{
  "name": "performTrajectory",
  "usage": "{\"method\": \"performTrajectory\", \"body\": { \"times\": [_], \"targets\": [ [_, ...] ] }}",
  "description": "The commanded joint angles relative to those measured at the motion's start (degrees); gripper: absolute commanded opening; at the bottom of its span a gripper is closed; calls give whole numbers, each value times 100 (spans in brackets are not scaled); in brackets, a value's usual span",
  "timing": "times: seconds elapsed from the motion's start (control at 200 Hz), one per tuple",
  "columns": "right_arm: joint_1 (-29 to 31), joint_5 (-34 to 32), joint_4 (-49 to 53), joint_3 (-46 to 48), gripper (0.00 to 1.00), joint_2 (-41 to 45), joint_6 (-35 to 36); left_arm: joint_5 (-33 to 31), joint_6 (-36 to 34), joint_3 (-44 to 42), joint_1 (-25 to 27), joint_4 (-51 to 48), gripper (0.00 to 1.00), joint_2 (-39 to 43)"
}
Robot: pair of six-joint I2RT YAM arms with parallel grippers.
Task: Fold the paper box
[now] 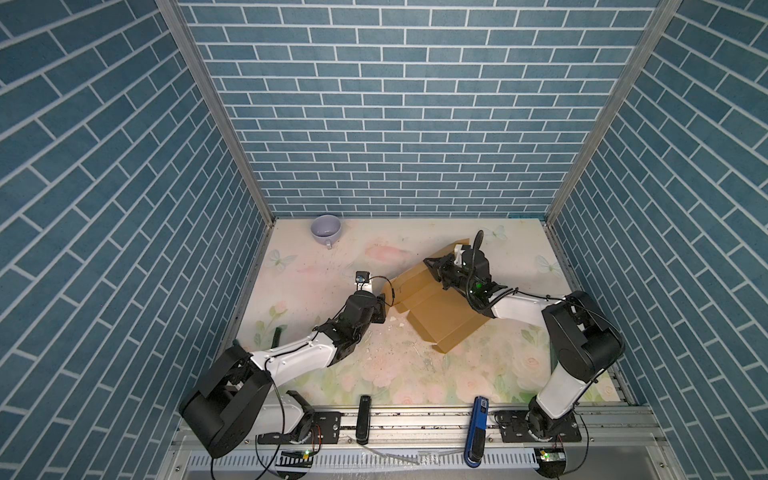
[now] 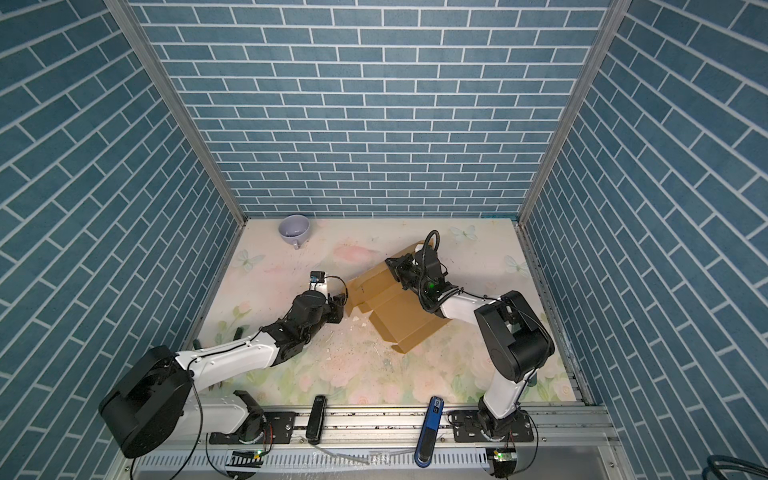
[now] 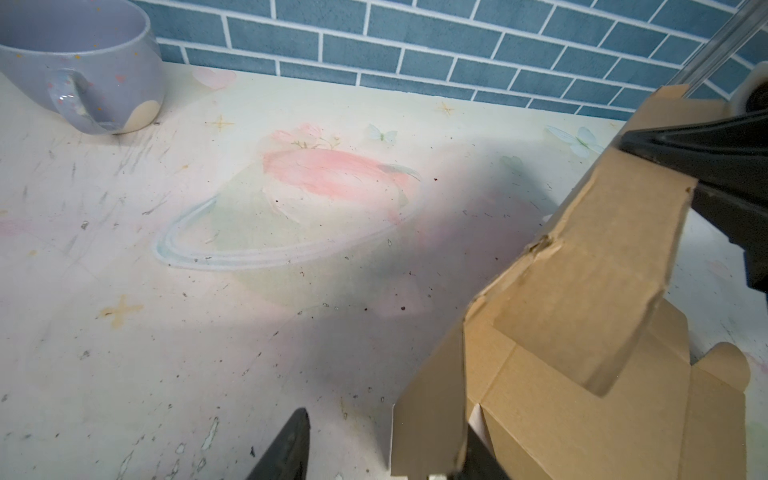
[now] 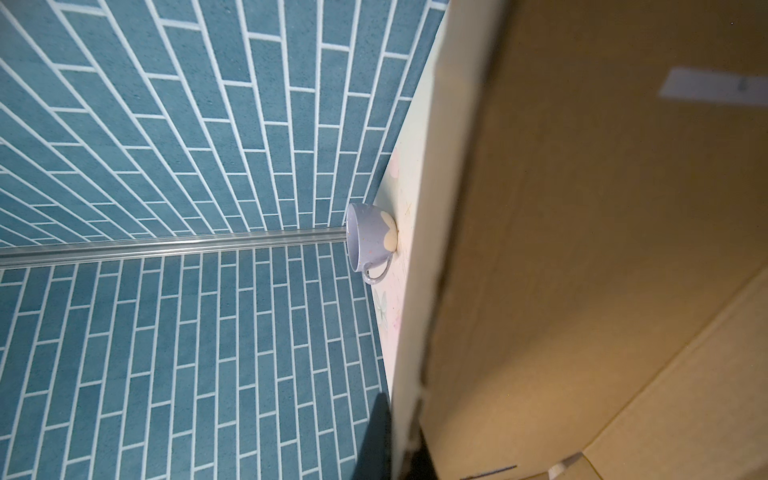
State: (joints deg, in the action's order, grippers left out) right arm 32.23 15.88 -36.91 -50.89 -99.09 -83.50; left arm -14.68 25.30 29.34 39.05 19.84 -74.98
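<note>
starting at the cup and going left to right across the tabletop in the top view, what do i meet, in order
purple cup → left gripper → paper box

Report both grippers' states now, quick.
Left gripper: open, a flap of the paper box between its fingers, not clamped.
Right gripper: shut on the paper box's raised panel.

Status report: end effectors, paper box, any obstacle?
Left end effector open at flap edge. Right end effector shut on paper box, flap raised. Mug in far corner, clear.
</note>
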Motion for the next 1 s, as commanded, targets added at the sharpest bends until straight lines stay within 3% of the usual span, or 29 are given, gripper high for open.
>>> {"method": "performTrajectory", "body": {
  "times": [0.0, 0.41, 0.585, 0.995],
  "targets": [
    [-32, 101, -26, 185, 3, -130, 335, 175, 51, 84, 37, -51, 53, -85],
    [-67, 95, 38, 253, 2, -68, 369, 99, -250, 157, -78, -418, 49, 141],
    [-85, 117, 85, 273, 2, -20, 403, 655, -233, 194, -576, -858, 51, 394],
    [-103, 117, 203, 291, 2, 29, 467, 719, -398, 471, -957, -773, 51, 38]
  ]
}}
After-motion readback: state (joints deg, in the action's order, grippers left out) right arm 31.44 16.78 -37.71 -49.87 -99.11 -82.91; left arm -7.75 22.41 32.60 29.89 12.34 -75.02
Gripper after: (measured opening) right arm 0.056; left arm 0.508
